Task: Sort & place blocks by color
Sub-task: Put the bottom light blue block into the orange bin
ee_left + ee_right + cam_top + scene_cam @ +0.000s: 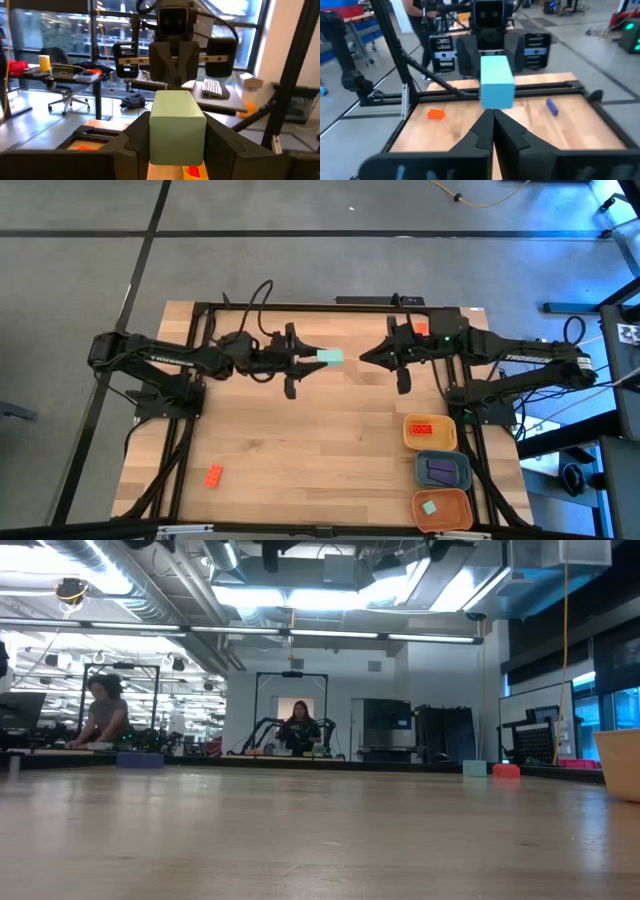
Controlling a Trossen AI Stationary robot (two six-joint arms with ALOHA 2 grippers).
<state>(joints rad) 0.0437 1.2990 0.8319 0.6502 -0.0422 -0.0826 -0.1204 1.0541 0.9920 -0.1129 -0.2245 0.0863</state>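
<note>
The teal block is not cut off by the lower edge of the left wrist view, and its sides are covered by the left gripper's fingers. In the low view, only a corner of one tray shows. Beside the teal block, the blue object on the table is too blurred to identify.

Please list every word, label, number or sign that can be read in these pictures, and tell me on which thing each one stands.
No text is legible enough to quote.
White lettering along the left arm: too small to read.
White lettering along the right arm: too small to read.
Black-and-white square marker at the high view's right edge: a pattern, no letters seen.
The teal-green block: plain faces, no marking.
</note>
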